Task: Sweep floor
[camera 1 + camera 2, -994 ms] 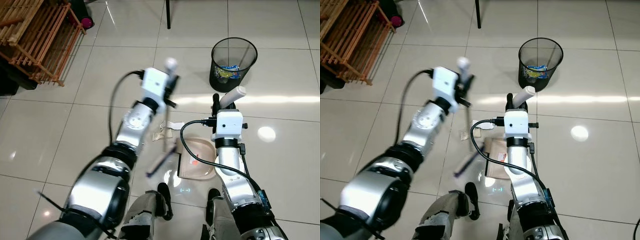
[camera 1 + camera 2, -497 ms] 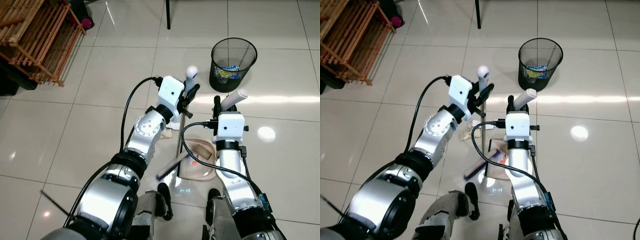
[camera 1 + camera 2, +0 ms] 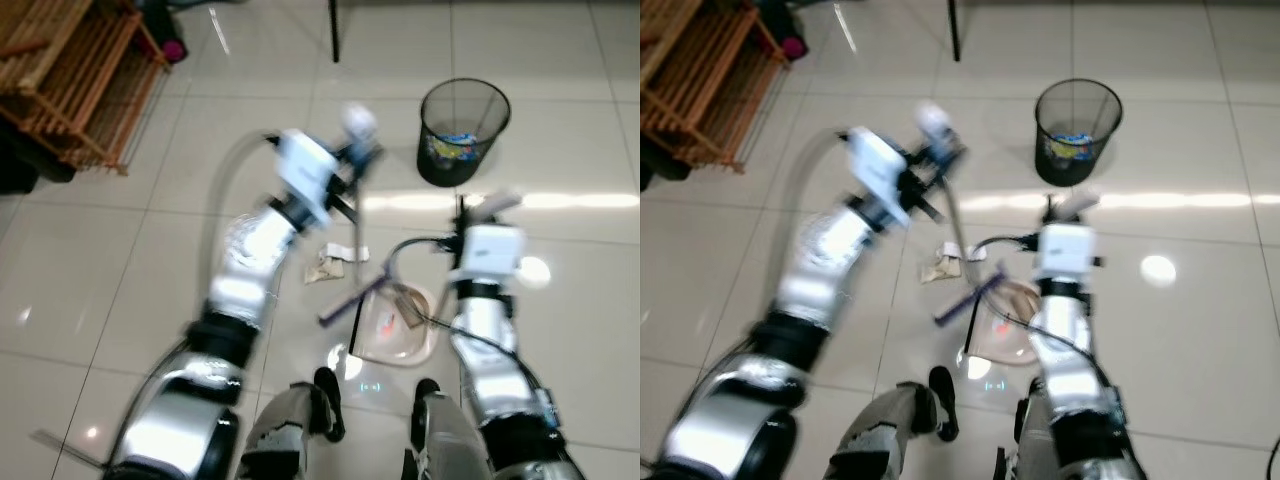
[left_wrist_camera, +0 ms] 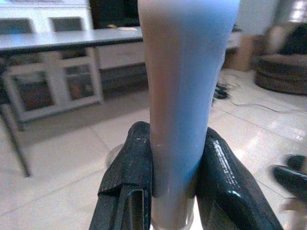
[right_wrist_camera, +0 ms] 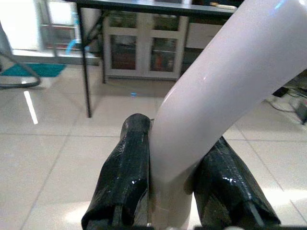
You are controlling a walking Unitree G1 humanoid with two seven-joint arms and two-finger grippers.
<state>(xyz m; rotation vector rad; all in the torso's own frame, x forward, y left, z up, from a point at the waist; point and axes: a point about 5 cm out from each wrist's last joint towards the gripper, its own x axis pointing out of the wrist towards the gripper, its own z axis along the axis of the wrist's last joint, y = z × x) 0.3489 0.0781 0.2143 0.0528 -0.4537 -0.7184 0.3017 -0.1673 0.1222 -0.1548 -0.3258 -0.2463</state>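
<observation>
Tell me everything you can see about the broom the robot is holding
The broom has a thin pale shaft topped by a rounded white handle end, and a narrow dark purple brush head low down. It stands nearly upright, leaning slightly, blurred by motion. The left gripper is shut on its handle, black fingers pressed to both sides. The brush head sits at the left edge of the beige dustpan, just on the robot's side of crumpled paper scraps on the glossy tile floor. Whether the bristles touch the floor is unclear.
</observation>
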